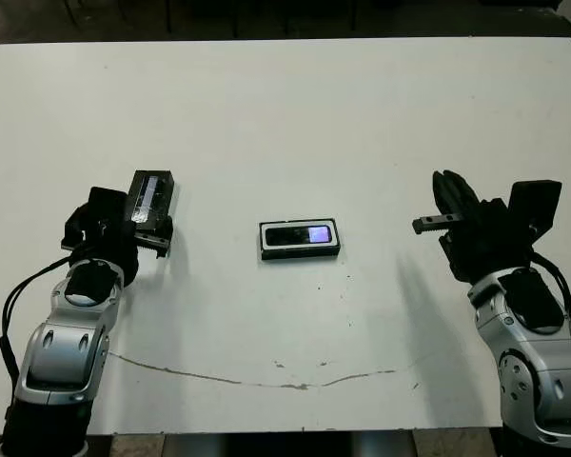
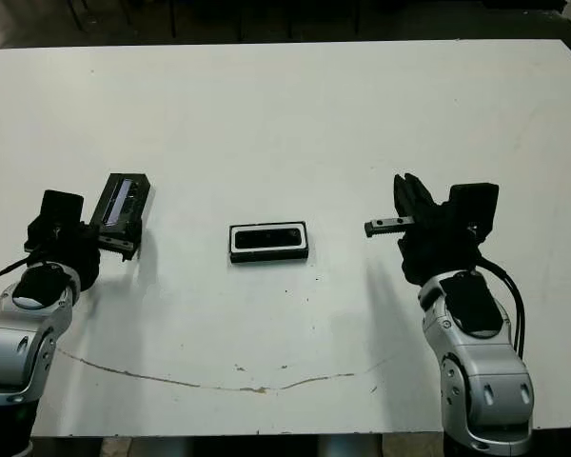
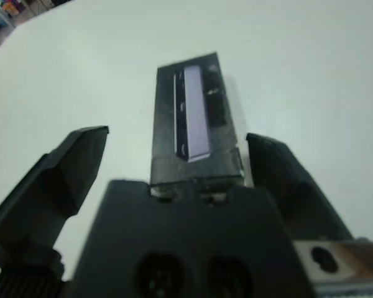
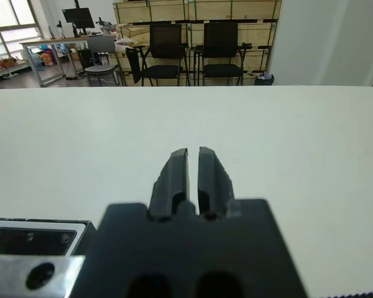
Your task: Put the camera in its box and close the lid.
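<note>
Black glossy camera bar [image 1: 301, 234] lies inside the white-lined rectangular box [image 1: 300, 240] at table centre. At nine o'clock, the left gripper [image 3: 174, 155], fingers spread wide, has the black windowed lid [image 1: 150, 203] between them; at three o'clock, the right gripper [image 4: 193, 171] is pinched closed, empty.

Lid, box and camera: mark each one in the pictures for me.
lid [image 1: 150, 198]: left eye view, on its clear window strip, above the left gripper.
box [image 1: 264, 242]: left eye view, on the white lining at its left end.
camera [image 1: 300, 234]: left eye view, on its glossy face, lying inside the box.
</note>
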Controlling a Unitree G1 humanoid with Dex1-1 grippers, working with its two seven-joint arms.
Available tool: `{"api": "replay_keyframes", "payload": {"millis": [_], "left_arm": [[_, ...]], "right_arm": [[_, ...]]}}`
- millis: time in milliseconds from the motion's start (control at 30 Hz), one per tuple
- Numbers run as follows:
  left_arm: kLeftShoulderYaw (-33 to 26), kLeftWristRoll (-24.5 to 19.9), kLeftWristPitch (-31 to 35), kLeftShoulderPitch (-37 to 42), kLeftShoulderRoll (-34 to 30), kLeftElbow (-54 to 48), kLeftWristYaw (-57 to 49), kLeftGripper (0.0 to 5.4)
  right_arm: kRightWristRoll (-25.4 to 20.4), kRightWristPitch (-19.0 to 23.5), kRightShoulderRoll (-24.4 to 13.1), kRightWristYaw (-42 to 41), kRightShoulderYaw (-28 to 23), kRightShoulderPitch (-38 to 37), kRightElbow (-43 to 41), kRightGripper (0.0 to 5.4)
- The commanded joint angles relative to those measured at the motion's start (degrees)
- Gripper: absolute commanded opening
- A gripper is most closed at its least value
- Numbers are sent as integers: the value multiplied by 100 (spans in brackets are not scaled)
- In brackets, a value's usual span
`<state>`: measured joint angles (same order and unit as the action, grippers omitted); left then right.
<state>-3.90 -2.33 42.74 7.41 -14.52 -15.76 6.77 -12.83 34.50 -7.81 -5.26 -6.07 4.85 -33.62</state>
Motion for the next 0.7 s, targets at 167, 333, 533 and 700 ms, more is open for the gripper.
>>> {"api": "replay_keyframes", "payload": {"millis": [167,333,533,700], "left_arm": [[-409,-511,216,4,355,350,0,539],[-494,-536,181,9,457,518,-166,539],[-682,-586,252,41,609,633,-465,539],[-720,-528,149,19,653,704,-687,496]], "right_arm": [[4,114,-82,1,0,-127,-30,0],[-6,61,-105,-23,-13,-158,-35,0],[-21,111,-160,-28,-27,-153,-69,0],[-47,159,-173,-15,-29,-151,-95,0]]}}
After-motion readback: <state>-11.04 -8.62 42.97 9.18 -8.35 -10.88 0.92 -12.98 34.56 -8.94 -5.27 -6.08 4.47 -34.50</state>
